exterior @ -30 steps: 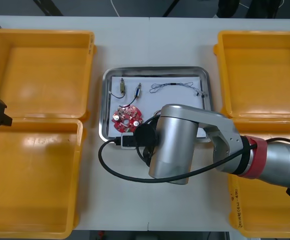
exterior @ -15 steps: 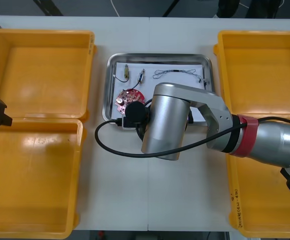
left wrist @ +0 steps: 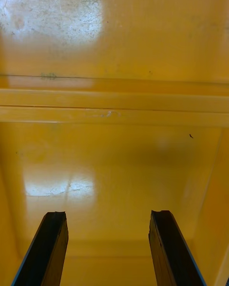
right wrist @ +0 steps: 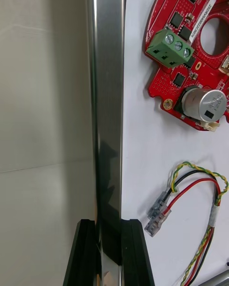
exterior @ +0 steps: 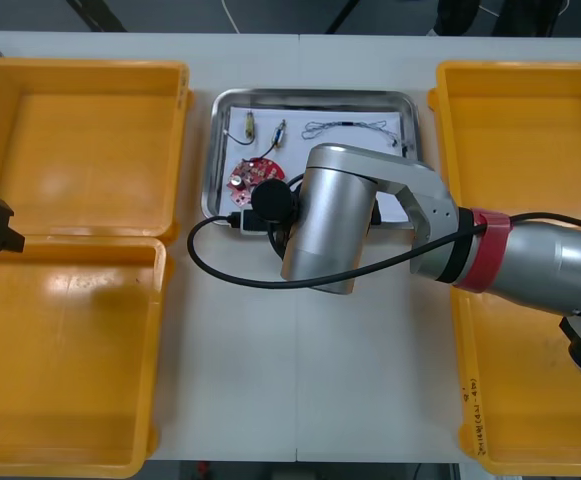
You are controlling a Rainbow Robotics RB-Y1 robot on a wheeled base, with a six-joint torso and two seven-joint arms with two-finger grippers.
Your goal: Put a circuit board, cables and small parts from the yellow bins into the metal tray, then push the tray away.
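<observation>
Right gripper [right wrist: 109,226] clamped on tray [exterior: 310,97] near rim, tray at far middle of table [exterior: 240,380] between bins [exterior: 80,140], board [exterior: 255,172] and cables [exterior: 345,126] inside; left gripper [left wrist: 109,217] fingers apart over the left bins.

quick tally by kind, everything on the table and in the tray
yellow bins: 4, left gripper open over one
metal tray: 1, right gripper clamped on its near rim
red circuit board: 1
cables: 2, one grey, one red and yellow
small metal parts: 2
total: 10
</observation>
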